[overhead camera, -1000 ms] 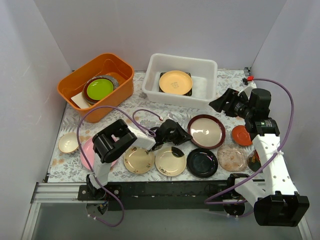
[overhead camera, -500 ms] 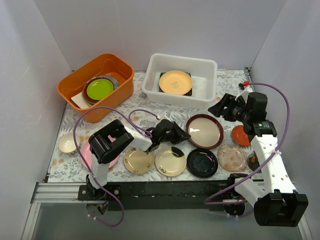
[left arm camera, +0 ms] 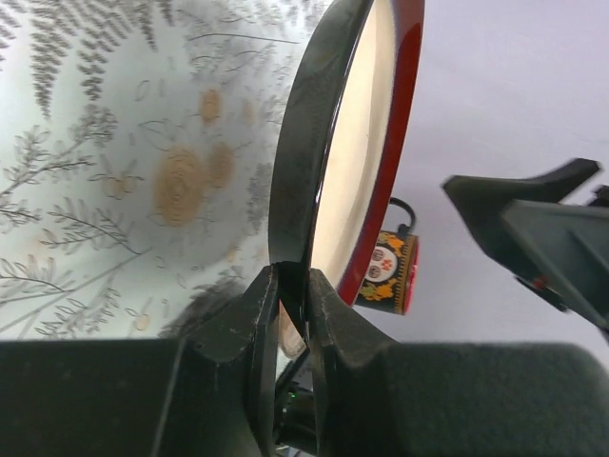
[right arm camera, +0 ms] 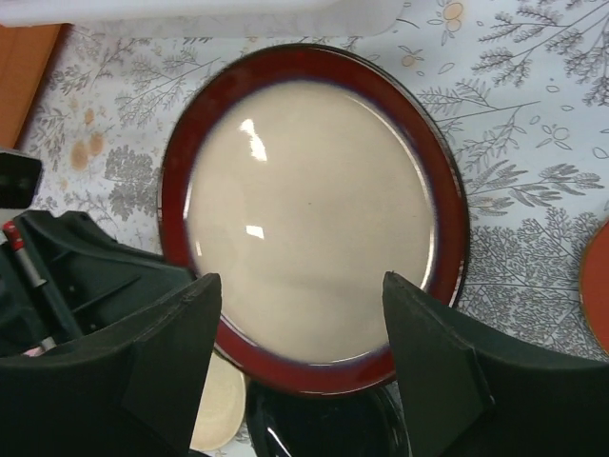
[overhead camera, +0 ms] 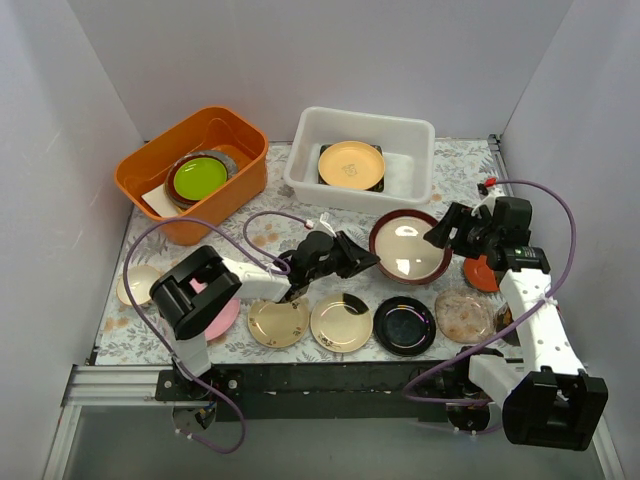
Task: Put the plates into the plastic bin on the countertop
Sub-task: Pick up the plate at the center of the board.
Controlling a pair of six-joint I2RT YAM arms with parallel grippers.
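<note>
The brown-rimmed plate [overhead camera: 407, 250] is hanging over the countertop [overhead camera: 462, 170], at 5 o'clock from the white plastic bin [overhead camera: 355, 202]; inside it a gold plate [overhead camera: 351, 164] is lying on a black square plate [overhead camera: 379, 181].

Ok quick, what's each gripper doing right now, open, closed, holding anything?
Left gripper: closed, pinching the rim of the red-rimmed plate.
Right gripper: open, holding nothing, facing that same plate.

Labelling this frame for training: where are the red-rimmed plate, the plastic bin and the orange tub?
red-rimmed plate [overhead camera: 408, 252]: top view, on its cream centre.
plastic bin [overhead camera: 350, 198]: top view, on its near wall.
orange tub [overhead camera: 225, 205]: top view, on its near wall.
</note>
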